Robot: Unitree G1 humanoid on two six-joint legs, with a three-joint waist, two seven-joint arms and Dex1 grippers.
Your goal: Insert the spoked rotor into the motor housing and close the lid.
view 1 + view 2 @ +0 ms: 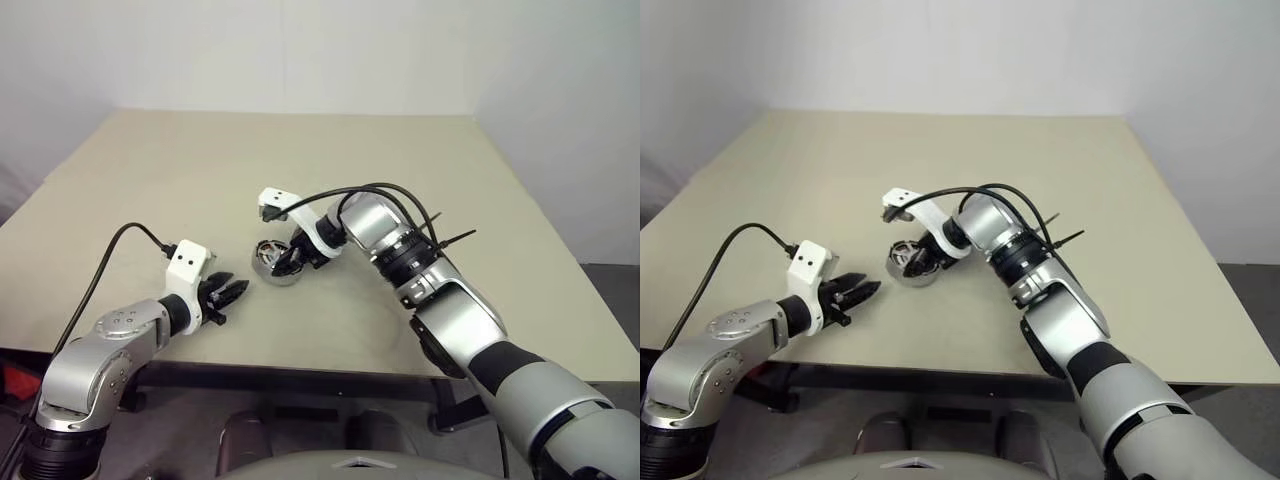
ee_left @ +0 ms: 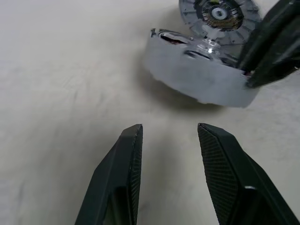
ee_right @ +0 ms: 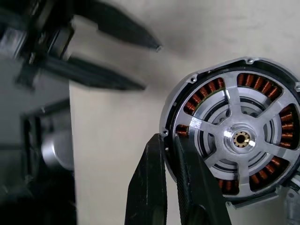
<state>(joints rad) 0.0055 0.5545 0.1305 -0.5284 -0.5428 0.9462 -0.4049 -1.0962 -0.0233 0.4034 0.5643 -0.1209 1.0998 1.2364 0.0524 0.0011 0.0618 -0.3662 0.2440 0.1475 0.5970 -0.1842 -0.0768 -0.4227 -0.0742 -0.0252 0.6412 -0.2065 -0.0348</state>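
Centre of the frame, on the tan table (image 1: 450, 180), the right gripper (image 3: 171, 140) pinches the rim of the motor housing (image 3: 234, 133), tilting it up, spoked rotor (image 3: 241, 139) seated inside. Lower left, the left gripper (image 1: 232, 292) hovers part-open, holding nothing, near the housing.

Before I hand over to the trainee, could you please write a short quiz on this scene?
1. True or false: the left gripper is holding something.
2. Which gripper pinches the rim of the motor housing?
3. The motor housing is: A) lying flat on the table; B) tilted, one side raised; C) lifted well clear of the table.
Key: 1 false, its fingers are open and empty; 2 the right gripper; 3 B.
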